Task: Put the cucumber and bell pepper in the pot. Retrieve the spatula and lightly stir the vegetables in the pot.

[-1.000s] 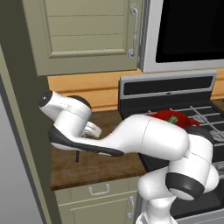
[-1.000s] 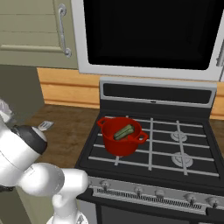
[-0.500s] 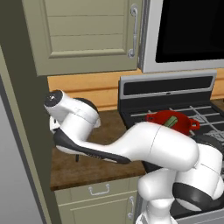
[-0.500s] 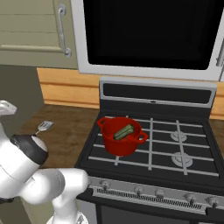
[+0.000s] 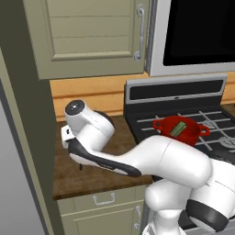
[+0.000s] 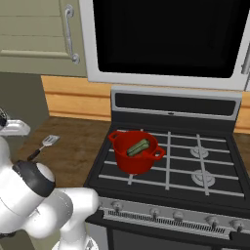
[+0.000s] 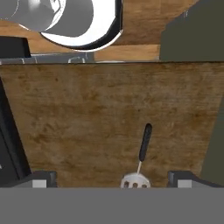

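Yep, jaws wide apart at the bottom corners of hand view, spatula point(image 7: 143, 154) lying on counter point(image 7: 87, 118) between them, bottom center, untouched.

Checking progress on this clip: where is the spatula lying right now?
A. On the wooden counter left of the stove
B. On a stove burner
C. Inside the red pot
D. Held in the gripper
A: the spatula lies flat on the wooden counter, apart from the pot on the stove.
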Tool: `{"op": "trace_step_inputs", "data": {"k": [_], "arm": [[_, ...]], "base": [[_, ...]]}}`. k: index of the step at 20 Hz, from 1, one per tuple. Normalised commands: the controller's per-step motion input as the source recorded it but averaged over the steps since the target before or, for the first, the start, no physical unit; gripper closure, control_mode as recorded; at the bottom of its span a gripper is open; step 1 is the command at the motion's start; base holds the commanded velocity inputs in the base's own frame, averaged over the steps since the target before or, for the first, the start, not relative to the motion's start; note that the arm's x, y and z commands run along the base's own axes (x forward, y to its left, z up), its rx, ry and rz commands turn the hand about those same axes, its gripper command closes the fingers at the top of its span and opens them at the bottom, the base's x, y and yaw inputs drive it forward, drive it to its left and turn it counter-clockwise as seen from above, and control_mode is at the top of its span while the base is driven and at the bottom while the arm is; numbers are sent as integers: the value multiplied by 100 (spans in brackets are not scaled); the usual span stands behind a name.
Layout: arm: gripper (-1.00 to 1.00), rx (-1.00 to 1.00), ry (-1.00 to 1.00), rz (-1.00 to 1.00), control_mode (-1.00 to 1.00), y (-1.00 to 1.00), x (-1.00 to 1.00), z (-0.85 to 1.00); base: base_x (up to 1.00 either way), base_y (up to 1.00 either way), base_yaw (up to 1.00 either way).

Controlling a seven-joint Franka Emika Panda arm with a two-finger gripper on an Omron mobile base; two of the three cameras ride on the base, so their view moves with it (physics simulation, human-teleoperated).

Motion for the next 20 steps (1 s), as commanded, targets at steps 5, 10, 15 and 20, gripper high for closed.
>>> {"op": "trace_step_inputs", "data": {"k": [5, 10, 15, 20], "arm": [[-100, 4, 12, -16, -100, 33, 37, -22], [-100, 0, 7, -21, -100, 19, 18, -34], [-100, 0, 0, -22, -100, 3, 0, -38], [-100, 1, 0, -11, -100, 0, 16, -35]], "base": [[0, 0, 0], [0, 0, 0], [0, 0, 0], [0, 0, 0]]}}
